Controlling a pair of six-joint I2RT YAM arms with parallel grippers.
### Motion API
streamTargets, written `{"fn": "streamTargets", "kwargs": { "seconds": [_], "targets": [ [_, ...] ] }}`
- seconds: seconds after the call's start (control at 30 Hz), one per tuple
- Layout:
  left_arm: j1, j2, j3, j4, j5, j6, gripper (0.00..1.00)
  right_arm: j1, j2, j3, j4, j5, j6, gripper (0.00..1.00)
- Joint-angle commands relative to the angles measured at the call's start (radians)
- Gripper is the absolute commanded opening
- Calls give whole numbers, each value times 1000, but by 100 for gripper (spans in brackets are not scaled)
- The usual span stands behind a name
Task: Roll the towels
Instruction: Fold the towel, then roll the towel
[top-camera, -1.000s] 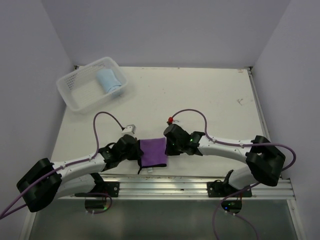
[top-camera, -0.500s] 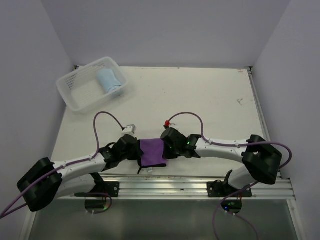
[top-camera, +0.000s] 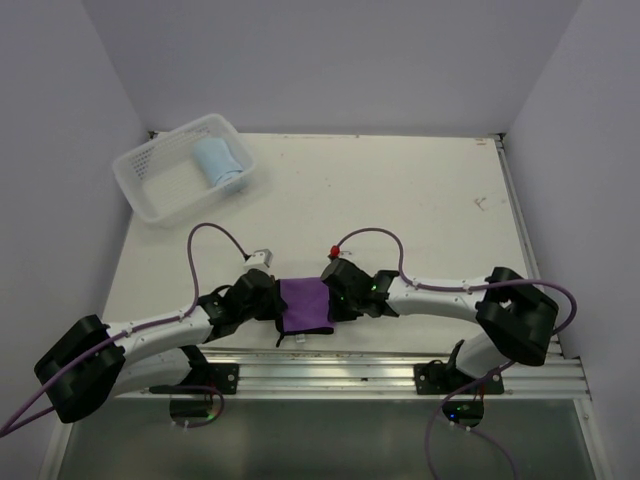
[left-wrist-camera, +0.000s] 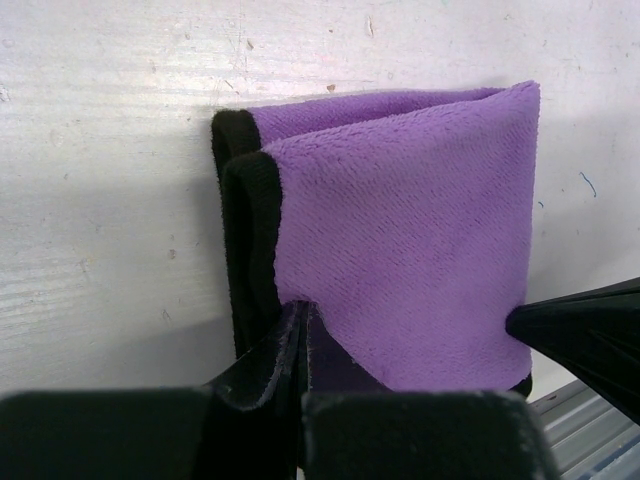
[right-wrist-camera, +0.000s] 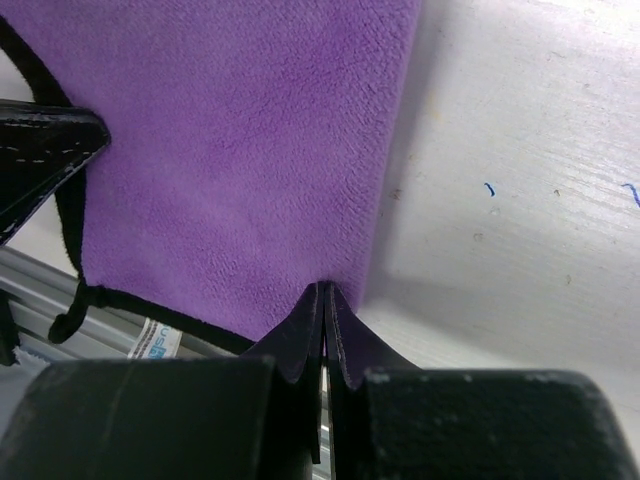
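Note:
The purple towel (top-camera: 305, 303) lies folded near the table's front edge, purple side up, its black trim showing at the open fold (left-wrist-camera: 245, 230). My left gripper (top-camera: 276, 300) is shut, its tips (left-wrist-camera: 300, 306) resting on the towel's left side. From the other side my right gripper (top-camera: 336, 297) is shut too, with its tips (right-wrist-camera: 325, 288) touching the towel (right-wrist-camera: 240, 150) at its right near corner. No cloth shows between either pair of jaws. A light blue towel (top-camera: 218, 163), rolled, stands in the white basket (top-camera: 150, 185) at the far left.
The towel's near edge and its label (right-wrist-camera: 158, 340) lie just behind the metal rail (top-camera: 400, 372) along the table front. Purple cables loop from both arms above the table. Walls close in the table on three sides.
The right arm has slid a little toward the table's front, its gripper still at the towel's right edge. Left arm and towel have hardly moved.

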Motion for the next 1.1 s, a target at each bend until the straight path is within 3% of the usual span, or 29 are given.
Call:
{"fn": "streamTargets", "kwargs": {
  "seconds": [0.0,0.23,0.47,0.87,1.07],
  "targets": [
    [-7,0,14,14,-34,22,0,1,-61,55,-43,28,-17,0],
    [-7,-7,11,14,-28,22,0,2,-150,87,-117,59,-25,2],
    [-5,-21,6,14,-24,17,0,1,-196,16,-137,85,38,14],
    [-5,-15,6,14,-17,18,0,1,-190,-131,76,-53,173,49],
    [-5,-15,0,14,-14,15,0,1,-167,-172,180,-84,214,51]
  ]
}}
